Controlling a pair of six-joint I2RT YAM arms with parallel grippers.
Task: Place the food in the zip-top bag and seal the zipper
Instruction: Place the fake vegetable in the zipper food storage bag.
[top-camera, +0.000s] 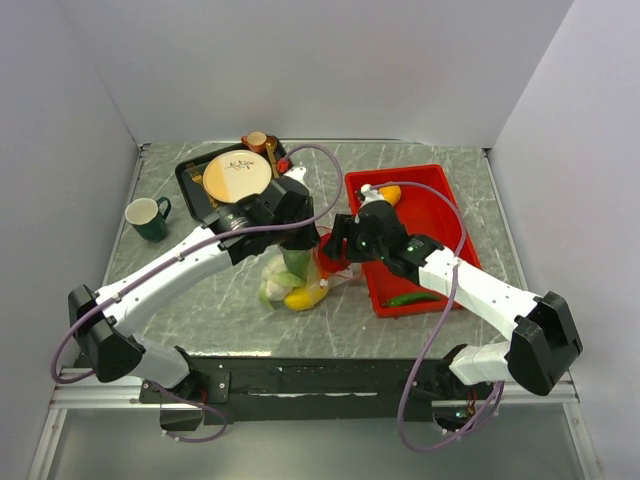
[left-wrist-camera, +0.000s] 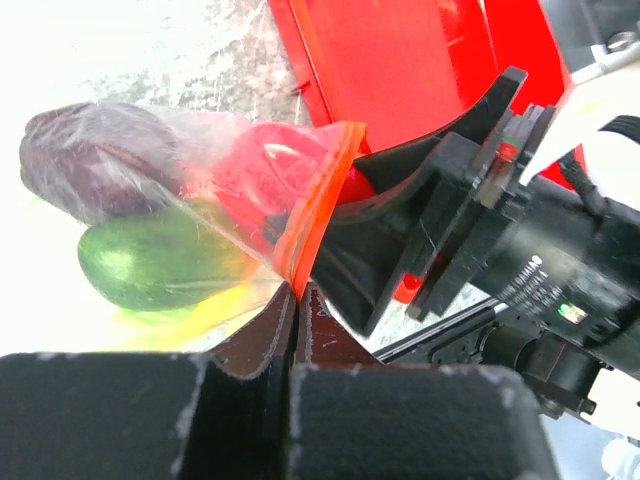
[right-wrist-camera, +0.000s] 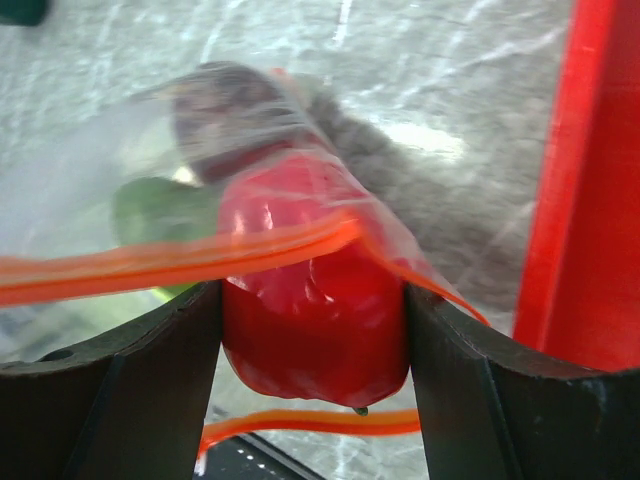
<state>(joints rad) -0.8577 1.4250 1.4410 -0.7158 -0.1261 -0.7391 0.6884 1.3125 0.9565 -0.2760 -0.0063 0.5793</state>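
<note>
The left gripper (left-wrist-camera: 297, 305) is clamped on the zipper (left-wrist-camera: 320, 195), holding the zip-top bag (left-wrist-camera: 190, 170) open so the right gripper (right-wrist-camera: 312, 300), grasping the red pepper (right-wrist-camera: 300, 345) at the bag's mouth, can insert it.

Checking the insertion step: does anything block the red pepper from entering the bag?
Nothing visible. The right gripper holds the red pepper between the two strips of the zipper; the left gripper pinches one. The dark purple fruit lies deeper inside.
</note>
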